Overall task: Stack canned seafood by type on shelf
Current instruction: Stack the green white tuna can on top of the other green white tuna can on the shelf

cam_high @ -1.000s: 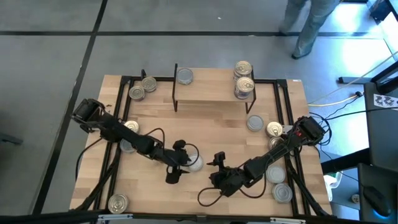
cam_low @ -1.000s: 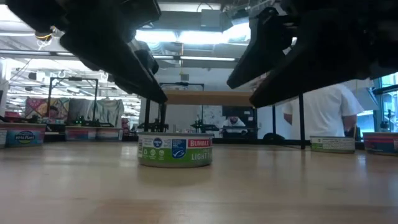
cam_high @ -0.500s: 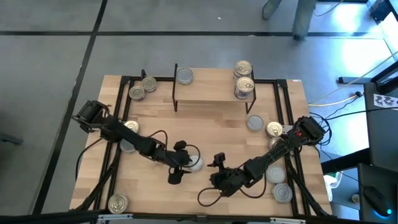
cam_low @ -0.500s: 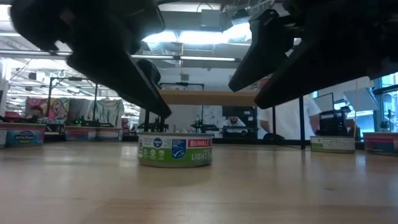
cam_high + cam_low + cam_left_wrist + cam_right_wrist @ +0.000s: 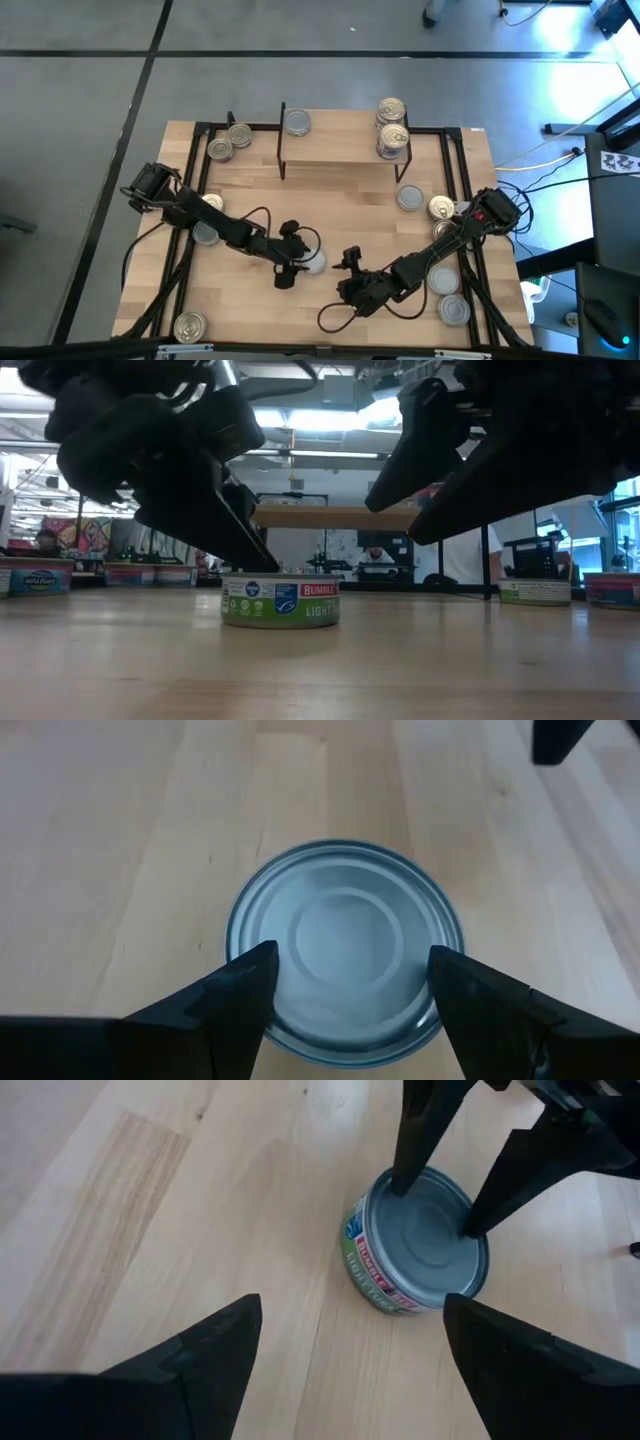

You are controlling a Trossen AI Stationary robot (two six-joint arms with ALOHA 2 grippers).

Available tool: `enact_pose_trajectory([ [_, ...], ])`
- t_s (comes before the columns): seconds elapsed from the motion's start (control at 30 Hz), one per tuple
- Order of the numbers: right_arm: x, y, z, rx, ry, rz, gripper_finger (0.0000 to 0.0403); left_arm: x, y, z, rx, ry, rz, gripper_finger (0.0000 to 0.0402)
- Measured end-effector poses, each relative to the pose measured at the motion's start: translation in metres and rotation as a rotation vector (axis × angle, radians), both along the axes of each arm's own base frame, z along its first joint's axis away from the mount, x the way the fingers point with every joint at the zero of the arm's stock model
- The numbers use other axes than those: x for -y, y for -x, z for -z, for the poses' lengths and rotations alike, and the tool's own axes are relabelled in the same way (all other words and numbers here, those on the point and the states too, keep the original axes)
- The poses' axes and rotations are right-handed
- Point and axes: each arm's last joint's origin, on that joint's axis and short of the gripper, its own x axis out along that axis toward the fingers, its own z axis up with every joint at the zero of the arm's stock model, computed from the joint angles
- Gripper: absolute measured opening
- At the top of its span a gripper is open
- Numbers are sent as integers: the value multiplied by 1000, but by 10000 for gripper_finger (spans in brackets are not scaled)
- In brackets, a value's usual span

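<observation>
The left gripper (image 5: 345, 985) has its fingers (image 5: 235, 995) spread wide, one on either side of a silver-topped can (image 5: 345, 950), tips down around the rim but not clamped on it. Over the past second this arm has slid toward the can and dropped lower: in the low view its dark bulk (image 5: 175, 470) now reaches down to the tin's top edge at centre frame, where before it hung higher and more to the left. I judge this as the approach to a pick ending, with the closing of the fingers the step still to come.

The can (image 5: 280, 600) stands upright on the surface (image 5: 320, 670), low and round, with a green, white and red label band and a flat, ringed grey lid. In the high view it sits at lower centre (image 5: 314, 262).

The right gripper (image 5: 345, 1370) waits just beside it at lower centre-right of the high view (image 5: 350, 270), fingers apart and empty, unmoved over the second.

The shelf (image 5: 345, 140) lies at upper centre, well apart, carrying one silver can at its left end (image 5: 297, 122) and two more at its right (image 5: 391, 127). Other tins lie scattered on the surface, so most sorting remains.
</observation>
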Motion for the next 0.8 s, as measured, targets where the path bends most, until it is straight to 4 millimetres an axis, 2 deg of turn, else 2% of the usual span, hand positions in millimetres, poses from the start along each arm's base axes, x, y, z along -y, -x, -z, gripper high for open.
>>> enact_pose_trajectory([
  [0.23, 1, -6, -4, 47, 53, -48, 310, -9, 23, 17, 130, 73, -19, 260],
  [0.43, 12, -16, -6, 80, 114, -59, 310, -20, 39, 25, 188, 128, -62, 260],
  [0.63, 27, -28, -1, 71, 158, -71, 310, -26, 42, 27, 196, 134, -80, 260],
  [0.8, 38, -38, 16, 28, 235, -106, 310, -28, 41, 27, 199, 132, -90, 260],
])
